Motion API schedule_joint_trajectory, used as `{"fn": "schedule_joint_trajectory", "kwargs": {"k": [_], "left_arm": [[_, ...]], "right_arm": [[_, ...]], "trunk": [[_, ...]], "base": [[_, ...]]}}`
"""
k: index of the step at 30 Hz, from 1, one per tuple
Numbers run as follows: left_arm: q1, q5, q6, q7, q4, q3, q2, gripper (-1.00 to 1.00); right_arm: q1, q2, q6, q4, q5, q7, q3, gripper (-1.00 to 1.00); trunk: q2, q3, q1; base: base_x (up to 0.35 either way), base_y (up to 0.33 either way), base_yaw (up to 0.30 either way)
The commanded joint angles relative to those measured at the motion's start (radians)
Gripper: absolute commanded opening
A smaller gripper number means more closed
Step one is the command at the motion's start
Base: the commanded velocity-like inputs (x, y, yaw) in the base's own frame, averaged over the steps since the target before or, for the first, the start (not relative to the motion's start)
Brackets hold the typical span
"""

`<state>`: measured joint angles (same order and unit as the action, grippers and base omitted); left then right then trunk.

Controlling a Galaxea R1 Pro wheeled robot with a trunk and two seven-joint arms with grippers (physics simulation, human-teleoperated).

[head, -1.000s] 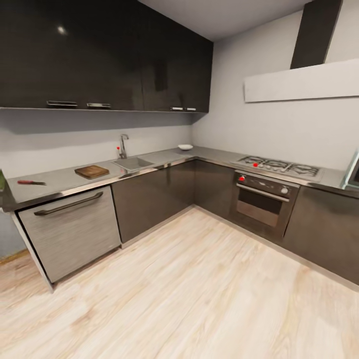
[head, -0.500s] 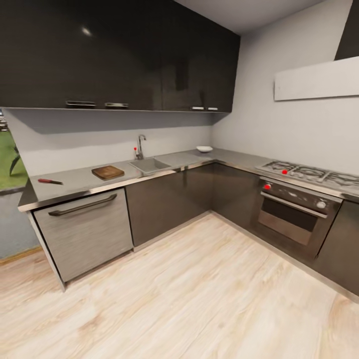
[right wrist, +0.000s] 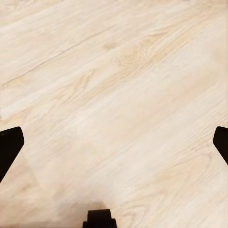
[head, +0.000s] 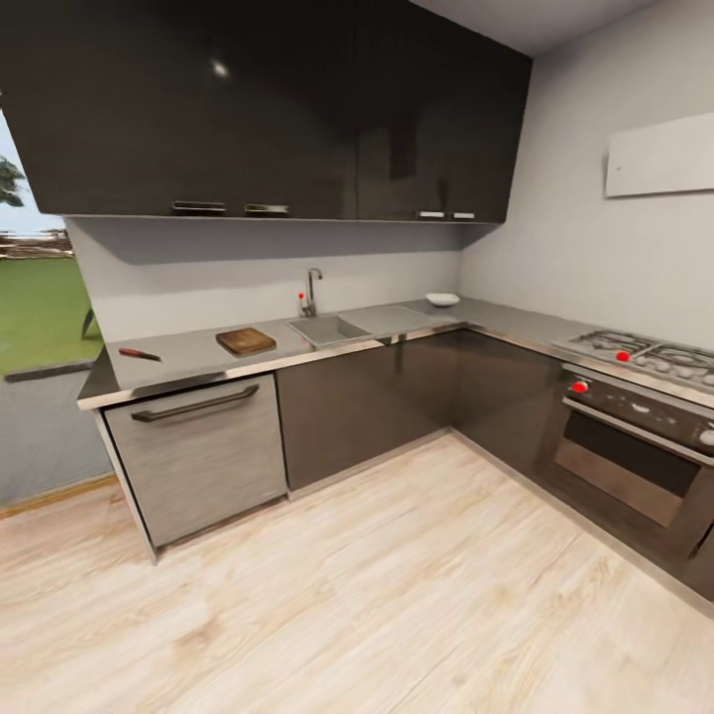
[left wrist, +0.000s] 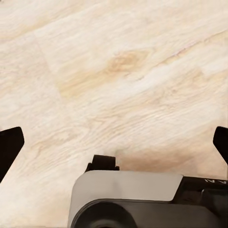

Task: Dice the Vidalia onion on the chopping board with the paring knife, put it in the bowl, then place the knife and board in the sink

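The long grey table (head: pixel 188 352) runs along the wall. The chopping board (head: pixel 246 341) lies flat on it, just beside the sink (head: pixel 329 328). The paring knife (head: pixel 139 354) lies near the table's far end, well apart from the board. The white bowl (head: pixel 442 299) sits in the corner. The left hand (left wrist: pixel 114 142) and right hand (right wrist: pixel 114 142) both hang wide apart and hold nothing, over the wooden floor (right wrist: pixel 114 85).

Pale wood-grain plank floor (head: pixel 397 585), matt, also seen in both wrist views. Upper cabinets (head: pixel 278 109) glossy black (a light glint shows on one door). Tabletop (head: pixel 198 349) smooth grey with a thin bright metal edge. Sink (head: pixel 329 328) grey steel, tap (head: pixel 313 290) chrome. Chopping board (head: pixel 246 341) brown wood. Dishwasher front (head: pixel 203 461) brushed metal. Bowl (head: pixel 442 298) smooth white.
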<state>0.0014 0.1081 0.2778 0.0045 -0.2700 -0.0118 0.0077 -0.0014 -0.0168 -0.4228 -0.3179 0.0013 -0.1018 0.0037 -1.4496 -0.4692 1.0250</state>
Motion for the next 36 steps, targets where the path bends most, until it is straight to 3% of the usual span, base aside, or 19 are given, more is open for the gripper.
{"fn": "schedule_joint_trajectory", "kwargs": {"k": [1,20,36], "left_arm": [[0.0,0.009,0.001,0.0,-0.001,0.001,0.0,1.0],[0.0,0.013,0.001,0.0,0.002,0.003,0.0,1.0],[0.0,0.013,0.001,-0.001,0.012,0.001,0.0,1.0]], "right_arm": [[0.0,0.0,-0.002,0.0,0.0,-0.002,0.001,1.0],[0.0,0.0,-0.004,0.0,0.0,-0.002,0.001,1.0],[0.0,-0.002,-0.004,0.0,0.0,-0.004,0.001,1.0]], "trunk": [[0.0,-0.001,0.0],[0.0,-0.001,0.0],[0.0,-0.001,0.0]], "base": [[0.004,-0.137,0.247],[0.002,-0.129,0.264],[0.16,-0.128,0.279]]}}
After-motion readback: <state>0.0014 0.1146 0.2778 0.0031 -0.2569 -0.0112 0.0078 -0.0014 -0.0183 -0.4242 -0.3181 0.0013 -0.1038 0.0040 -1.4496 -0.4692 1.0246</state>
